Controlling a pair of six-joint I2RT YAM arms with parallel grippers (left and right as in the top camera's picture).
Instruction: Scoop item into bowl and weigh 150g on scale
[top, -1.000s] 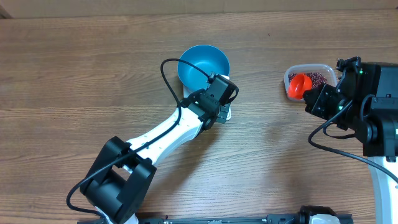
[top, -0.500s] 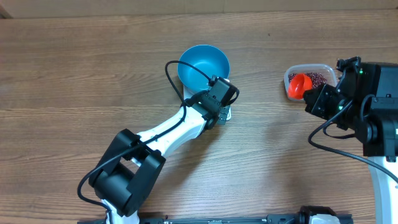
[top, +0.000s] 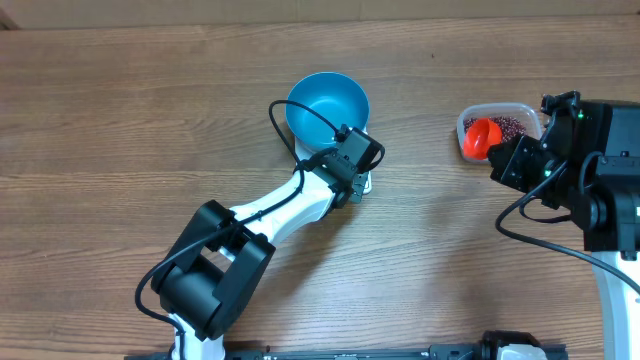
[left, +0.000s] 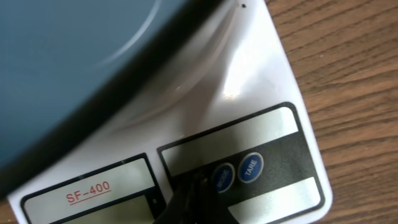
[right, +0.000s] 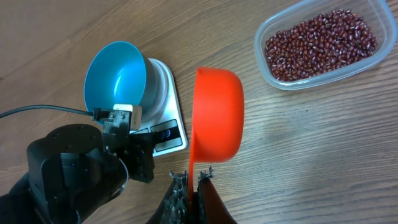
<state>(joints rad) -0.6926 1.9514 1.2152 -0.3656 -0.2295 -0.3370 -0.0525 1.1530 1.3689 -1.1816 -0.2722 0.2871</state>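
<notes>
Overhead and wrist views: beans in tub, blue bowl on scale

Small dark red-brown beans (right: 320, 45) lie in a loose layer inside a clear plastic tub (right: 260, 43) on the right side of the wooden table (top: 100, 150). None are visible in the bowl.

An orange scoop (right: 217, 112) is at the tub's left end in the overhead view. From the right wrist it is turned so that its rounded outside faces the camera. The right gripper (right: 189, 183) is clenched on the scoop's thin handle.

Well to the left of the tub, the round blue bowl (top: 327, 105) sits on the white scale (left: 249, 118). It covers most of the platform, and its inside shows smooth blue. The scale's front edge carries label panels, one reading SF-400, and two round blue buttons.

The left gripper (left: 196, 186) is closed and holds nothing. Its dark tip is over the scale's front panel, just beside the buttons. Whether it touches the panel cannot be told.
</notes>
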